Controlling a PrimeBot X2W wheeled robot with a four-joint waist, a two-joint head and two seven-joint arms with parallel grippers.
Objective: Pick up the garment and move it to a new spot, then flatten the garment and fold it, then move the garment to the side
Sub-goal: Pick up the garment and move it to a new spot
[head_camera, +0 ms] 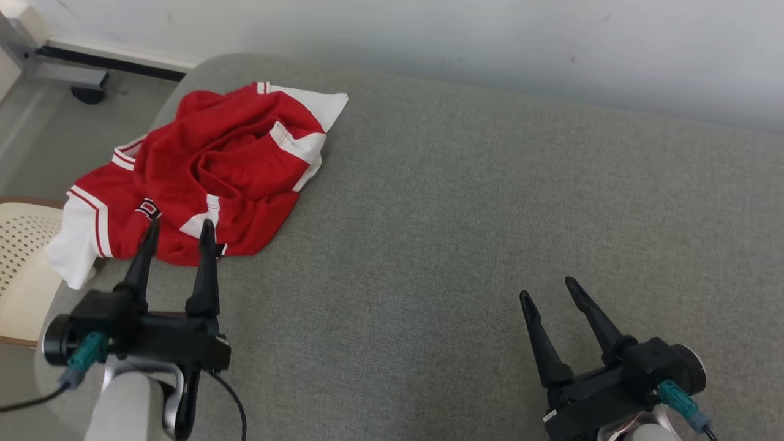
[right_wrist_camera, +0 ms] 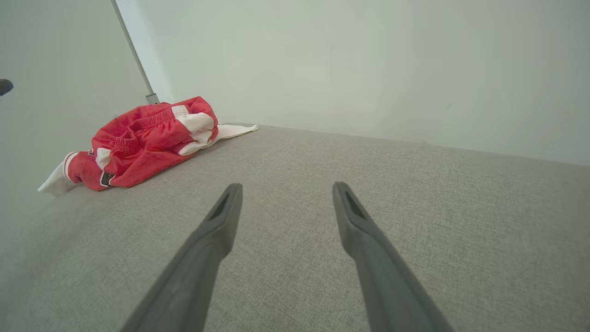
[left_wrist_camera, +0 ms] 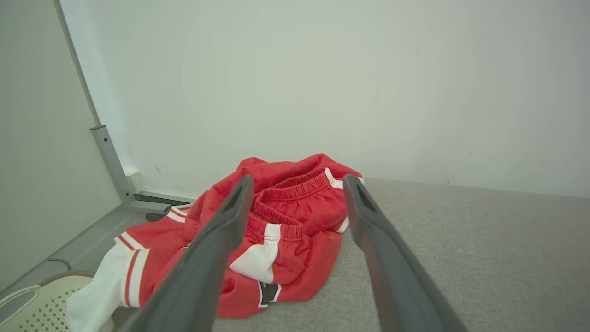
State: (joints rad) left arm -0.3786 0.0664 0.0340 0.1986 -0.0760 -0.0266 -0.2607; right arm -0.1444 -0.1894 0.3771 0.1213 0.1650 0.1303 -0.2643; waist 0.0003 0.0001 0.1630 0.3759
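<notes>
The crumpled red jersey garment with white panels and red-and-white striped trim lies bunched on the far left part of the wide grey woven-fabric cushion, close to the pale white wall behind it. One white corner is spread flat toward the wall. A white sleeve end with a red stripe droops over the cushion's left edge, above a cream perforated chair seat with a brown rim. My left gripper reaches forward at the near edge of the heap. Its two long dark fingers are spread apart, and in the head view their tips overlap the red cloth near a white patch and a small dark patch. I cannot tell whether the tips touch the fabric or hang just above it. Along those same fingers in my left wrist view, the garment fills the gap between them and lies beyond, its ribbed red waistband folded on itself. The fingers are not closed on any of it. My right gripper sits well apart from the garment, over bare grey cushion at the lower right, its fingers also spread wide and angled slightly to the left. From my right wrist view the garment shows as a low red mound far off to the left, at the cushion's far corner. A grey metal post stands on the floor beyond the cushion's far left corner, against the wall.
</notes>
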